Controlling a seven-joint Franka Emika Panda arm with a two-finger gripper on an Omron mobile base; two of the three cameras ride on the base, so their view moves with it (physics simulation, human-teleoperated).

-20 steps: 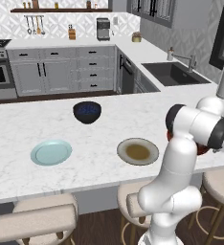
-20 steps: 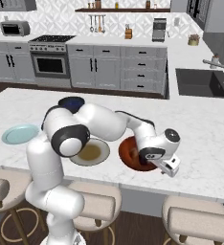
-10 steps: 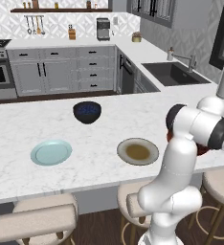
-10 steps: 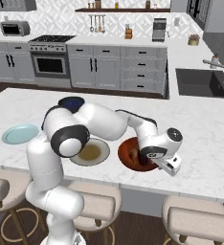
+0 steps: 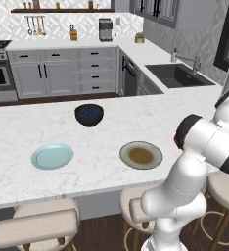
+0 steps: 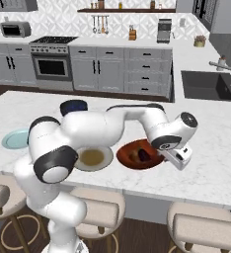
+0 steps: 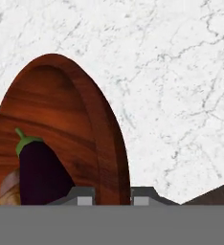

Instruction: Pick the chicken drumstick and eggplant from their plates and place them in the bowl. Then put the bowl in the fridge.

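The end effector is clenched on the rim of the reddish-brown bowl, which is just above the marble table with the eggplant and the chicken drumstick inside.

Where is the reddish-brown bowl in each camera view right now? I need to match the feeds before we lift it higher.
Left base view: the arm stands in front of it.
Right base view: bowl at centre, just above the island, right of the beige plate.
Hand view: bowl on the left, rim between the fingertips, eggplant inside.
Shared landmark: the white marble counter.
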